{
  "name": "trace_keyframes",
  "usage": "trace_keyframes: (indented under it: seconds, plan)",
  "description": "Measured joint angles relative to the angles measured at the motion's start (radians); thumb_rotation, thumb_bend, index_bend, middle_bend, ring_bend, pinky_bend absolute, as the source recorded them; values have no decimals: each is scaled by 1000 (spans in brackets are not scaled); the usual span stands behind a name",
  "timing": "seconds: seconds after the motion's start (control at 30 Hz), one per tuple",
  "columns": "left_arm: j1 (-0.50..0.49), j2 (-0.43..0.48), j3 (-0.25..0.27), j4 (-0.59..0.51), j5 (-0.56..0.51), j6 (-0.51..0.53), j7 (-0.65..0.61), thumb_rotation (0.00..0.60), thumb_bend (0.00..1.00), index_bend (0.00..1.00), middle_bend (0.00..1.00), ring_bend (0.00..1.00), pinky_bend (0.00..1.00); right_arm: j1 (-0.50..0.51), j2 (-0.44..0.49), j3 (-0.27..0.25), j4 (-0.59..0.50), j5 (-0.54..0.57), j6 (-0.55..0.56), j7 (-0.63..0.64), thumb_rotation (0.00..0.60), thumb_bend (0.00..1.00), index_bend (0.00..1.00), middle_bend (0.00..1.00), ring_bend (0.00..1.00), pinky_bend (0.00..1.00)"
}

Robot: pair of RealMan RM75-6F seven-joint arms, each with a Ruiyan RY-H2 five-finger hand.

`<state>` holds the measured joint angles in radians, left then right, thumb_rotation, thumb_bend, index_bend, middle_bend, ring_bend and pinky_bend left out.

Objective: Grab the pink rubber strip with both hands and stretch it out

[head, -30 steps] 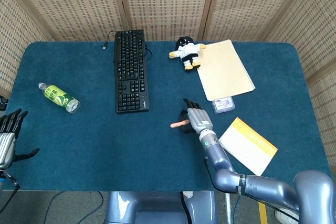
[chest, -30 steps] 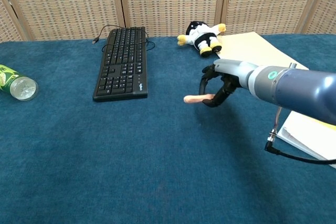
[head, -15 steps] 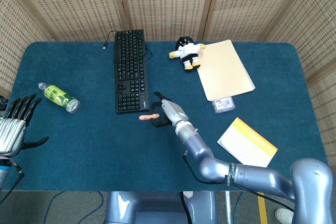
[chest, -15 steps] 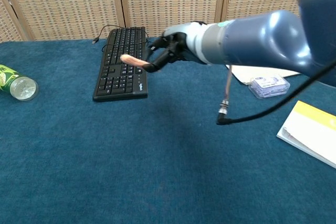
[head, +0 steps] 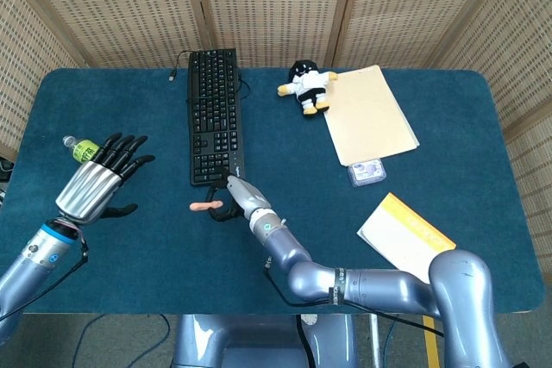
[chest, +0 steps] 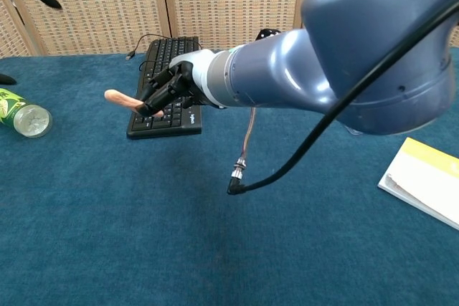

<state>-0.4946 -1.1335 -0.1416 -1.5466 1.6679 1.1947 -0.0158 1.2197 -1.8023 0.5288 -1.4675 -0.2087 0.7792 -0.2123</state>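
The left hand [head: 93, 185] hovers over the bench's [head: 155, 247] left side, fingers [head: 125, 146] spread and holding nothing, beside a green-labelled bottle [head: 84, 150]. To its right, the right hand [head: 237, 196] grips the pink rubber strip [head: 204, 206] just near of the black keyboard [head: 213, 114], one end poking out leftward.

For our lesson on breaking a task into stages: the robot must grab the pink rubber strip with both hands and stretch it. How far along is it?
Done: the right hand grips one end of the pink rubber strip, lifted off the table in the chest view. In hand: the left hand is raised with fingers spread, apart from the strip's free end. Left: the left hand must grip that end, then both must pull apart.
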Motion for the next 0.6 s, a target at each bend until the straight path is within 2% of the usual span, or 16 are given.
trace_keyframes:
  seconds: [0.23, 0.6]
  plan:
    - [-35, -60, 12, 1, 11, -16, 20, 600, 112, 380, 0, 0, 0, -4, 10, -14, -1, 0, 12, 15, 600, 589, 669, 109, 0, 0]
    - [-96, -216, 7, 55, -10, -30, 58, 600, 229, 456, 0, 0, 0, -5, 28, -25, -16, 6, 15, 35, 600, 588, 670, 110, 0, 0]
